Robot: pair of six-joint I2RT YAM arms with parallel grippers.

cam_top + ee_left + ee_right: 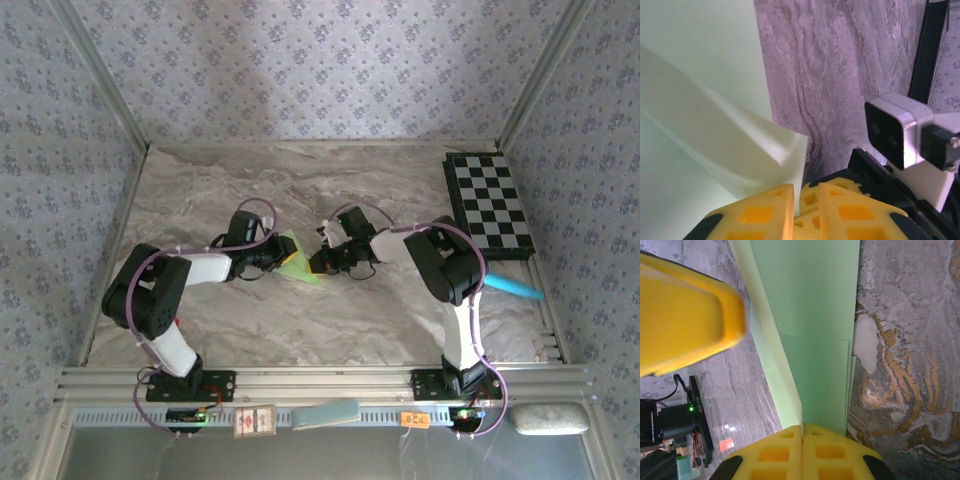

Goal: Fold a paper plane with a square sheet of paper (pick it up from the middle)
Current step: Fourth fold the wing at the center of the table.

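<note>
Where the two grippers meet over the middle of the marbled table [300, 320], the paper plane [297, 258] sits between them as a pale green wedge. Whether it rests on the surface or is raised off it cannot be determined.

The right wrist view shows the paper plane [815, 315] as long folded layers with a sharp crease running straight into the seam between the yellow fingers. The right gripper [802, 432] is clenched on that creased end, with no gap visible between its pads. One finger [685, 315] of the left gripper appears large and blurred at that view's upper left, beside the paper's edge.

The left wrist view shows a raised fold of the paper plane [700, 100] reaching down to the fingertips. The left gripper [805, 192] has its jaws drawn close together; whether they pinch the paper cannot be told. The right arm's wrist camera [895, 130] sits just beyond.

From above, the left gripper [272, 255] is at the paper's left edge and the right gripper [322, 262] at its right.

A checkerboard [490, 205] lies at the table's far right, well apart. A turquoise object [515, 288] lies just below it. A light-blue card [326, 413] rests on the front rail.
</note>
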